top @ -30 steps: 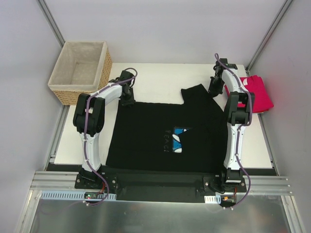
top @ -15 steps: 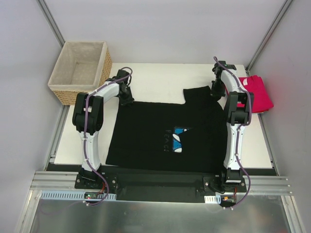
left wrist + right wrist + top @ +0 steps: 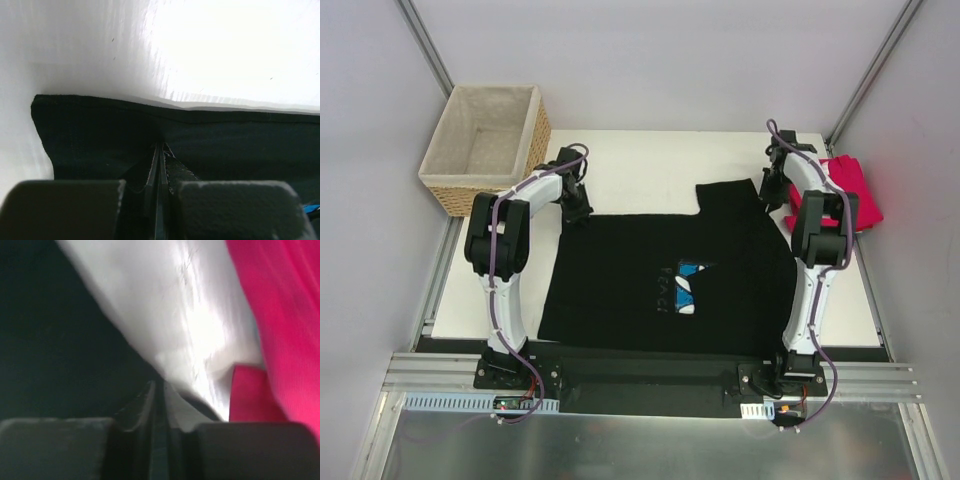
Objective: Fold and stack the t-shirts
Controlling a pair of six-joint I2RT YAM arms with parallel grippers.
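Spreading the black daisy-print cloth t-shirt [image 3: 650, 270] flatter for folding on the white worktop [image 3: 660, 160], your left end effector [image 3: 577, 207] stays clamped on its far hem; your right end effector [image 3: 773, 191], now nearer the pinkish-red cloth t-shirt [image 3: 855, 195], shows no clear grip.

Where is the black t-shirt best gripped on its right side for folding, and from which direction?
Pinch the black t-shirt at its far-right corner, coming down from the far side. It lies flat, so only an edge offers a bite; the left hand pinches the far-left edge the same way.
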